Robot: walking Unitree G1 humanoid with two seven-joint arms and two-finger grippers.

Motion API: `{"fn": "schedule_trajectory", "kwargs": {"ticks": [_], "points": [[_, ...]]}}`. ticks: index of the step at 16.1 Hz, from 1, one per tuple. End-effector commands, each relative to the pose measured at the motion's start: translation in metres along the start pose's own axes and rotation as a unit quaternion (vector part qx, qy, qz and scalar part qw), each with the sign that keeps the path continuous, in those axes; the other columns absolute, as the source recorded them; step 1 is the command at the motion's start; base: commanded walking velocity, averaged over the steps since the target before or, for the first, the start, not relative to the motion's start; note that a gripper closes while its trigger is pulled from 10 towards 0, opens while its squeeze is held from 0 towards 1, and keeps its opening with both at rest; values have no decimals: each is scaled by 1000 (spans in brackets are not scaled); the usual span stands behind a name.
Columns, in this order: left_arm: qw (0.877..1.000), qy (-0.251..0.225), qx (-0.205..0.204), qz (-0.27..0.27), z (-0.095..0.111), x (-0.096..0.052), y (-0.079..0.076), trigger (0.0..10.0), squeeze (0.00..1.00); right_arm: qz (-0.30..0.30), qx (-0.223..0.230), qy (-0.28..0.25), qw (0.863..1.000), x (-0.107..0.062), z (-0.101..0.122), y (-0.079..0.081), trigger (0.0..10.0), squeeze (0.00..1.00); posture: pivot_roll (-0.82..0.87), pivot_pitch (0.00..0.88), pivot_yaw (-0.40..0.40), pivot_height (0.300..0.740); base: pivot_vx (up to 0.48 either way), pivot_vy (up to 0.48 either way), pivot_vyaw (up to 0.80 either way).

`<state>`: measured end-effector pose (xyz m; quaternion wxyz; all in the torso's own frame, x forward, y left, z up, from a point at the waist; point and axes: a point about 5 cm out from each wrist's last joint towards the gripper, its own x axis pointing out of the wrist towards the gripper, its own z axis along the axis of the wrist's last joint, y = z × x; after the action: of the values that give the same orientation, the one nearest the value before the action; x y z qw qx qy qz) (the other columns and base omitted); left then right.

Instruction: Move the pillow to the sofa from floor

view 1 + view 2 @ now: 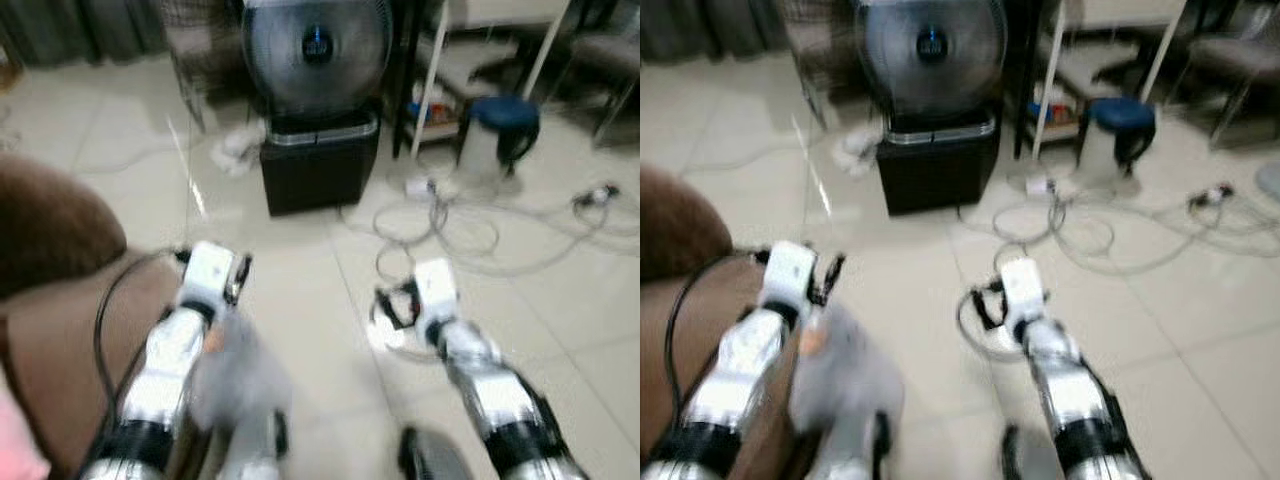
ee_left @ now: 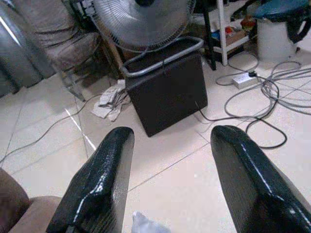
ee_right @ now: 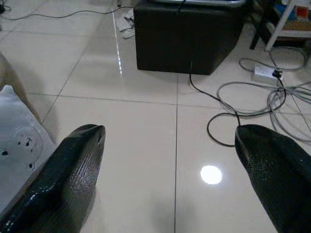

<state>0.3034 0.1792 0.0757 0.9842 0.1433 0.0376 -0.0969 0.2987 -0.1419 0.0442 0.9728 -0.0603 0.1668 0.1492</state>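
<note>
Nearest to us, low between our two arms, lies the pillow (image 1: 235, 385), a pale grey-white cushion resting on the tiled floor (image 1: 300, 280) right against the near side of the brown sofa (image 1: 60, 300), which rises at our left. In the right wrist view a corner of the pillow shows with small dark printed marks, and it looks plump and slack, so we judge it light, soft and easy to crush, not fragile and not slippery; it will sag if taken by one edge. We think the best hold is a deep pinch on a corner or along a seam, or one gripper on each side so it lifts level onto the sofa seat. Our left gripper (image 2: 170, 184) hovers above the pillow's far edge with its fingers spread wide and nothing between them; our right gripper (image 3: 170, 179) hangs over bare tile to the right of the pillow, fingers likewise apart and empty. The head views are blurred, so the pillow's exact outline is hard to trace. Farther off, straight ahead, a fan (image 1: 315, 50) stands on a black box (image 1: 320, 170), with a crumpled cloth (image 1: 238, 150) on the floor at its left. To the right, loose cables (image 1: 450, 230) coil over the tiles near a blue-topped stool (image 1: 497, 125) and a white shelf frame (image 1: 435, 70).
</note>
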Motion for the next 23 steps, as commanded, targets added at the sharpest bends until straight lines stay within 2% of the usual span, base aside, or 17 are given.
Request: {"fn": "schedule_trajectory", "kwargs": {"ticks": [1, 4, 8, 13, 14, 16, 17, 18, 20, 22, 23], "points": [[1000, 6, 3, -6, -2, 0, -2, 10000, 0, -9, 2, 4, 1000, -2, -1, -6, 10000, 0, 35, 0, 37, 613, 0, 0, 0], [1000, 10, 4, -11, -3, 0, -2, 10000, 0, -9, 4, 7, 1000, -1, -1, -6, 10000, 0, 36, 0, 37, 609, 0, 0, 0], [1000, 15, 8, -13, -4, 1, -1, 10000, 0, -8, 5, 8, 1000, -1, -1, -6, 10000, 0, 32, 0, 39, 579, 0, 0, 0], [999, 30, -1, -27, -4, 11, -5, 10000, 0, -5, -19, 7, 1000, -1, 3, -11, 10000, 0, 8, 0, 53, 574, 0, 0, 0], [999, 38, -7, -33, -5, 14, -7, 10000, 0, 7, -33, 13, 999, -1, 3, -11, 10000, 0, 6, 0, 51, 574, 0, 0, 0], [995, 66, -50, -49, -6, 25, -11, 10000, 0, 37, -56, 23, 998, -1, 7, -11, 10000, 0, 23, 0, 30, 574, 0, 0, 0], [992, 86, -72, -52, -6, 31, -12, 10000, 1000, 56, -65, 21, 996, 0, 11, -11, 10000, 0, 30, 0, 24, 574, 0, 0, 0], [991, 96, -79, -52, -6, 34, -12, 10000, 1000, 66, -70, 18, 995, 0, 14, -10, 10000, 0, 35, 0, 20, 574, 0, 0, 0], [987, 132, -83, -25, -7, 42, -7, 10000, 1000, 126, -77, 13, 989, 0, 23, -6, 10000, 0, 34, 0, 22, 574, 0, 0, 0], [984, 152, -95, -8, -11, 43, -3, 10000, 1000, 170, -92, 11, 981, -4, 27, -2, 10000, 0, 41, 0, 15, 574, 0, 0, 0], [981, 170, -88, -1, -18, 39, 1, 10000, 1000, 195, -93, 6, 976, -9, 29, 4, 10000, 0, 51, 0, 3, 574, 0, 0, 0]]}}
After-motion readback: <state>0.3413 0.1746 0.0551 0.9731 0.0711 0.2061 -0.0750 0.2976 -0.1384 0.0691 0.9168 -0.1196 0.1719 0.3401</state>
